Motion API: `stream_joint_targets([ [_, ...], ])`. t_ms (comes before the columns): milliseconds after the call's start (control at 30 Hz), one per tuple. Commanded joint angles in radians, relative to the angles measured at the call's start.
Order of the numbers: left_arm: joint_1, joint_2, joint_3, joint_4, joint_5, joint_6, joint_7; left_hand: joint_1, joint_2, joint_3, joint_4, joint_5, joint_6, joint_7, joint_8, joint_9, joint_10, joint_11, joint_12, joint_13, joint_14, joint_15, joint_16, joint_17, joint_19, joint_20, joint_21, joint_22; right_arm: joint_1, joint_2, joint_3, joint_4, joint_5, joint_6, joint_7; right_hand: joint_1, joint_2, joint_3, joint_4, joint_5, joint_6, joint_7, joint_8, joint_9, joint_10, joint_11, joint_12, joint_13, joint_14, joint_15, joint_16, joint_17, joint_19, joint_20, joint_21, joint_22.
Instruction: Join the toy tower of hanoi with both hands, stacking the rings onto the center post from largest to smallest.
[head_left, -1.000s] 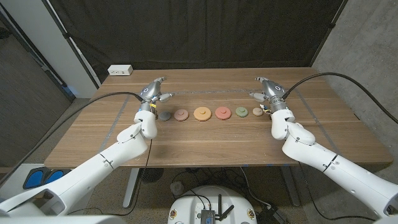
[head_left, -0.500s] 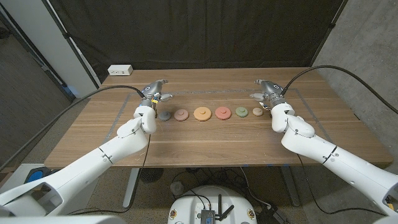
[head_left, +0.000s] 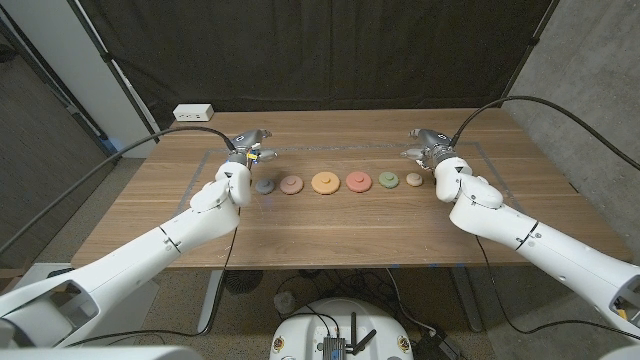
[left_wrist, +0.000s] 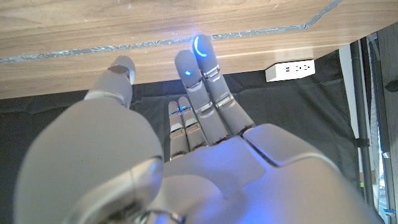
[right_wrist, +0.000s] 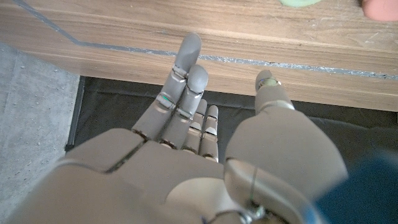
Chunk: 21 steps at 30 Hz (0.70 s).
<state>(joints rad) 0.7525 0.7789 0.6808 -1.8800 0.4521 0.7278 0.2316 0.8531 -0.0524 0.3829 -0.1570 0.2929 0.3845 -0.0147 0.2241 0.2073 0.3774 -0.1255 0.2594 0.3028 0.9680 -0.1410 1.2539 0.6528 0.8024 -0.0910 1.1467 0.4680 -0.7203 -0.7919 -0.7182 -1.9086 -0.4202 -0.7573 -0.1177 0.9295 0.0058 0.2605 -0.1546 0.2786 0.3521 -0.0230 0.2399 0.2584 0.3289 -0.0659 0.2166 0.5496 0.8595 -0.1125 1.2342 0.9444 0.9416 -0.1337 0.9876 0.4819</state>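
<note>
- Dark curtains hang behind the wooden surface (head_left: 330, 225), which carries a taped outline and a white power strip (head_left: 193, 113) at its far left corner.
- Six round toy pieces lie in one row across the middle of the surface, well apart from each other, none stacked.
- From the left the row runs: grey disc (head_left: 264, 186), pinkish-brown ring (head_left: 291, 184), orange ring (head_left: 324, 182), red ring (head_left: 358, 181), green ring (head_left: 388, 180), tan ring (head_left: 414, 179).
- Orange looks widest, red next, then the pinkish-brown and green, with tan smallest; whether the grey disc carries the post I cannot tell.
- They look like small, light, rigid pieces with smooth rounded edges, likely to slide on the wood; I judge a pinch across the rim from above the safest hold.
- Left hand (head_left: 249, 149) hovers just behind the grey disc, fingers apart and holding nothing.
- Right hand (head_left: 427, 143) hovers behind the tan ring, likewise spread and empty.
</note>
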Motion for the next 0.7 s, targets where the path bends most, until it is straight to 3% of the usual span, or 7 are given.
stream_joint_targets([
  [33, -0.081, 0.011, 0.069, 0.025, 0.025, 0.022, -0.094, 0.004, 0.008, -0.007, -0.004, 0.007, 0.009, 0.003, 0.003, 0.006, 0.014, 0.001, 0.004, 0.006, 0.01, -0.077, 0.011, 0.003, -0.001, -0.104, 0.009, 0.0, 0.067, 0.002, -0.058, 0.009, 0.001, -0.096, 0.086, 0.004, 0.004, -0.005, -0.002, 0.008, -0.008, 0.009, -0.002, 0.003, -0.004, 0.003, -0.005, 0.003, 0.006, -0.107, 0.008, 0.003, -0.001, -0.077, 0.011, 0.001],
  [400, -0.099, 0.013, 0.08, 0.031, 0.026, 0.008, -0.133, 0.01, 0.013, -0.014, -0.005, 0.009, -0.005, 0.004, -0.006, 0.007, 0.001, 0.007, -0.003, 0.014, 0.001, -0.077, 0.018, -0.001, -0.016, -0.099, 0.018, -0.007, 0.089, -0.012, -0.077, 0.007, 0.02, -0.089, 0.103, 0.003, 0.006, -0.016, 0.001, 0.016, -0.017, 0.009, -0.009, 0.002, -0.015, 0.003, -0.014, -0.003, -0.013, -0.107, 0.002, -0.027, -0.015, -0.076, 0.028, -0.015],
  [700, -0.075, 0.021, 0.062, 0.014, 0.02, 0.007, -0.119, 0.012, 0.018, -0.019, -0.004, 0.01, 0.006, 0.003, -0.003, 0.008, 0.012, 0.006, 0.0, 0.021, -0.003, -0.077, 0.023, -0.006, -0.017, -0.099, 0.028, -0.012, 0.079, -0.036, -0.084, -0.017, 0.015, -0.082, 0.105, 0.003, 0.006, -0.017, 0.001, 0.018, -0.012, 0.006, -0.008, 0.002, -0.016, 0.003, -0.014, -0.004, -0.009, -0.107, 0.006, -0.027, -0.016, -0.075, 0.031, -0.018],
])
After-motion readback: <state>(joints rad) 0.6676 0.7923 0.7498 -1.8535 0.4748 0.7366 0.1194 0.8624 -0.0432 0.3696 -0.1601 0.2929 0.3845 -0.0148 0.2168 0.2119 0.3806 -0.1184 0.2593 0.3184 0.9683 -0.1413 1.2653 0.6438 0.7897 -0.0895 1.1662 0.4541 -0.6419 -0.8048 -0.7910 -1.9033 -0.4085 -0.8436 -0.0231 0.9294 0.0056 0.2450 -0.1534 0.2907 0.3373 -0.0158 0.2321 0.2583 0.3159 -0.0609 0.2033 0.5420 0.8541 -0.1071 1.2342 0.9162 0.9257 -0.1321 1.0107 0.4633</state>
